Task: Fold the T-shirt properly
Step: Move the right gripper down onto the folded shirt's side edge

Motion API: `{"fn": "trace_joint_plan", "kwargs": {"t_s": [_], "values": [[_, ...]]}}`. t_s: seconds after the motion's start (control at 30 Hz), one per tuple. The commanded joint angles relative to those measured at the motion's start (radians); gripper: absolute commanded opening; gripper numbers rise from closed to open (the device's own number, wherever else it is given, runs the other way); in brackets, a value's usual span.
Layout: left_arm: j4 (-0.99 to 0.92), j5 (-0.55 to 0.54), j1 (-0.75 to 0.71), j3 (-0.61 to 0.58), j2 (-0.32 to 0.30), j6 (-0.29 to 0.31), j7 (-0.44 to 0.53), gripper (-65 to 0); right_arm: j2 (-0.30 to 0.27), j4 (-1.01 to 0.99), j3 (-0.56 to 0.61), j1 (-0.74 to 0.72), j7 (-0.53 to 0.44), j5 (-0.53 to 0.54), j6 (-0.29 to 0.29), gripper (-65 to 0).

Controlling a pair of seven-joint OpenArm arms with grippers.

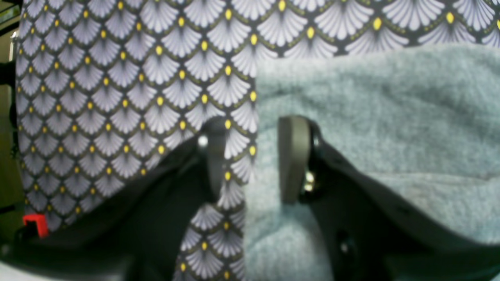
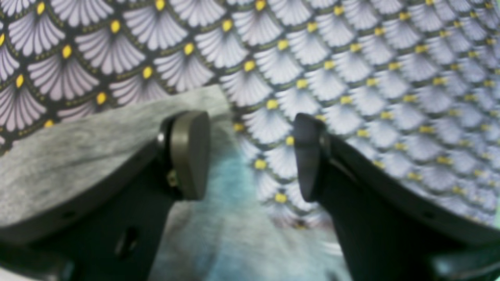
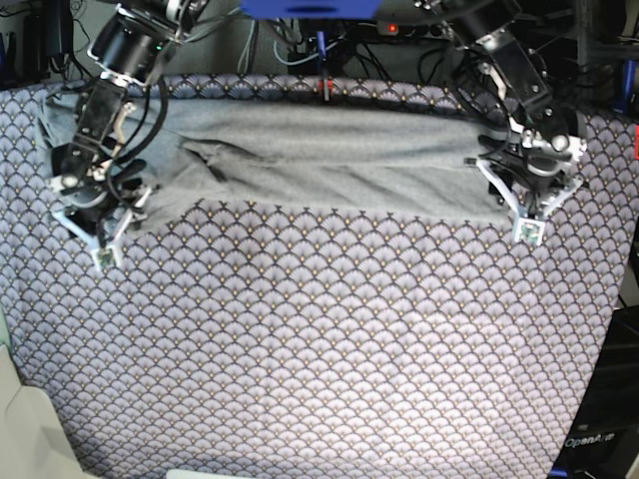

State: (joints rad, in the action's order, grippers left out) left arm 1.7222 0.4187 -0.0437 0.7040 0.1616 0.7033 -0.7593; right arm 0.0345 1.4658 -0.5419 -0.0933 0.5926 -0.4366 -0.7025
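T-shirt [image 3: 329, 160] between seemingly parted hands

Fan-patterned tablecloth [image 3: 319, 349], cluttered dark backdrop

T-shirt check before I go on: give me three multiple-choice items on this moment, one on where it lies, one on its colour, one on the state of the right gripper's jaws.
1. Where does the T-shirt lie on the tablecloth?
A. In a band along the far edge
B. Bunched in the near corner
C. Hanging off the near edge

2. What colour is the T-shirt?
A. Red
B. Light heather-grey
C. Black

3. How do the right gripper's jaws stand?
A. Clamped on a sleeve
B. Apart, with nothing pinched between them
C. Shut on the tablecloth

Key: 1 A, the base view shows the shirt stretched across the far side between the two arms. 2 B, plain grey knit in all views. 3 B, the right wrist view shows a clear gap between the pads.
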Motion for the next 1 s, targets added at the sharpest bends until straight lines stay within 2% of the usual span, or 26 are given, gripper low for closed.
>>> {"fn": "trace_joint_plan", "kwargs": {"t_s": [0.0,0.2,0.27,0.57,0.7,0.97], "values": [[0.019,-0.005,0.014,-0.002,-0.004,-0.005,0.017,-42.5,-0.006,-0.001,0.001,-0.01,-0.007,0.005,0.004,-29.3],[0.02,-0.005,0.014,0.003,-0.004,-0.005,0.017,-42.5,0.015,-0.024,0.001,-0.006,-0.007,0.005,0.004,-29.7],[0.019,-0.005,0.014,0.003,-0.004,-0.005,0.017,-42.5,0.02,-0.024,0.001,-0.004,-0.013,0.005,0.004,-31.9],[0.014,-0.005,0.014,0.003,-0.004,-0.005,0.017,-42.5,0.037,-0.026,0.001,0.0,-0.009,0.005,0.004,-64.6],[0.014,-0.005,0.014,0.004,-0.004,-0.005,0.017,-42.5,0.046,-0.01,0.003,0.0,-0.016,0.003,0.004,-65.0],[0.012,-0.005,0.014,-0.001,-0.004,-0.005,0.017,-42.5,0.06,0.21,0.035,0.045,-0.053,0.006,0.004,-65.0]]}}
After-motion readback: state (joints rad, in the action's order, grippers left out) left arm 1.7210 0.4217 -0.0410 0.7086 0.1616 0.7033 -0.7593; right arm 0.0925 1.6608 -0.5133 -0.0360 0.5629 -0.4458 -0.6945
